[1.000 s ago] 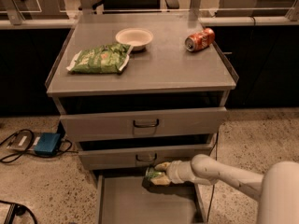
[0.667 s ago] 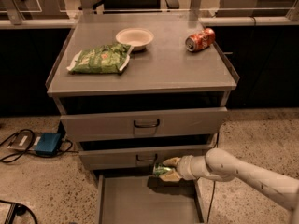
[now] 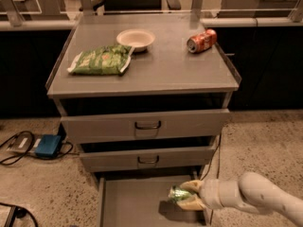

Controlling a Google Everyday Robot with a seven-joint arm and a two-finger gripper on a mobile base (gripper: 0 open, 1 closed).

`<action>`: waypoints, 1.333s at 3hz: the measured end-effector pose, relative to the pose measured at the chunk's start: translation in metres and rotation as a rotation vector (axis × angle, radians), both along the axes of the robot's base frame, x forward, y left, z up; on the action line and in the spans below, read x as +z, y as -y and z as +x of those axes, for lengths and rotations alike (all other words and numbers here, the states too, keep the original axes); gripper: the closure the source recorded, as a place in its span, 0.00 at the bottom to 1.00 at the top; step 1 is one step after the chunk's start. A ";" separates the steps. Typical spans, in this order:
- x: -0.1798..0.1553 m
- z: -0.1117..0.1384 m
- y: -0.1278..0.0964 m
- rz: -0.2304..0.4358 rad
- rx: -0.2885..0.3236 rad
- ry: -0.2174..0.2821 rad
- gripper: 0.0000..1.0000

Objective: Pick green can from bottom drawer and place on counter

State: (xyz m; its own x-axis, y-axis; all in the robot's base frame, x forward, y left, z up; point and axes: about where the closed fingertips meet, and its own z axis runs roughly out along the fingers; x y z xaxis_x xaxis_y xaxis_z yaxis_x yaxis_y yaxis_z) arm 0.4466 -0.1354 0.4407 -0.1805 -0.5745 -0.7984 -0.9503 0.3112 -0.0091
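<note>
The bottom drawer point(image 3: 137, 200) is pulled open, showing its flat grey floor. My gripper point(image 3: 187, 196) reaches in from the right, over the drawer's right side. It is shut on the green can point(image 3: 177, 194), which lies sideways between the fingers, lifted just above the drawer floor with a shadow under it. The counter point(image 3: 161, 70) is the grey top of the cabinet, well above the gripper.
On the counter lie a green snack bag point(image 3: 100, 60), a white bowl point(image 3: 136, 38) and an orange-red can point(image 3: 201, 40) on its side. Two upper drawers with dark handles point(image 3: 147, 125) stand slightly open above the gripper. A blue box with cables point(image 3: 47, 145) is on the floor at left.
The arm has drawn back to the right and the gripper with the green can has risen a little off the drawer floor. The view has not shifted.
</note>
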 end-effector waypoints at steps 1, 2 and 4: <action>0.039 -0.017 0.033 -0.017 -0.028 -0.034 1.00; 0.114 0.056 0.057 -0.065 -0.070 -0.019 1.00; 0.165 0.113 0.060 -0.084 -0.090 0.019 1.00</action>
State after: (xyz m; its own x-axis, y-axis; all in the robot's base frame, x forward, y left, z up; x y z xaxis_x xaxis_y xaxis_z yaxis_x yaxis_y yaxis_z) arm 0.5599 -0.1952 0.6058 -0.2197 -0.6214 -0.7520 -0.9179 0.3929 -0.0564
